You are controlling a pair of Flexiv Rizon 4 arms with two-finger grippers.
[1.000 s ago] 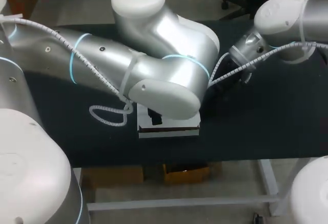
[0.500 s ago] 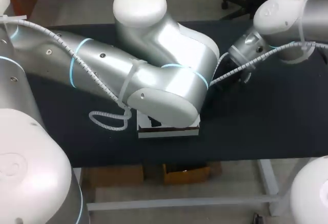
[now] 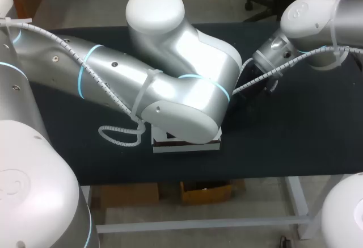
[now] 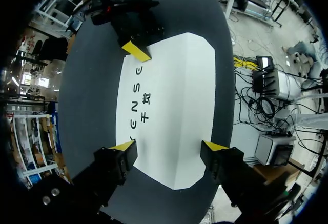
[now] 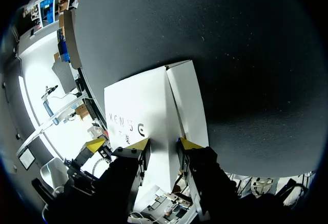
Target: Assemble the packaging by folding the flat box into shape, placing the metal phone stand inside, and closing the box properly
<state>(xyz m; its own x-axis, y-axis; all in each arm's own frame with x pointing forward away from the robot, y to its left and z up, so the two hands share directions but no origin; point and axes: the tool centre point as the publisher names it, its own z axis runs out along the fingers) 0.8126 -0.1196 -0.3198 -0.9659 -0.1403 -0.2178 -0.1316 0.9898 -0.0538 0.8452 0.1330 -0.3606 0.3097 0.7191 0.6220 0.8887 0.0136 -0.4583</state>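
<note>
The white cardboard box [image 4: 171, 106], already raised into shape and printed with black letters, lies on the matte black tabletop [image 4: 89, 101]. My left hand [image 4: 169, 146] hangs over one end of the box, its yellow tips spread wide apart, one by each long edge. My right hand [image 5: 163, 143] sits at the box's opposite end; I cannot tell whether it is clamped there.
</note>
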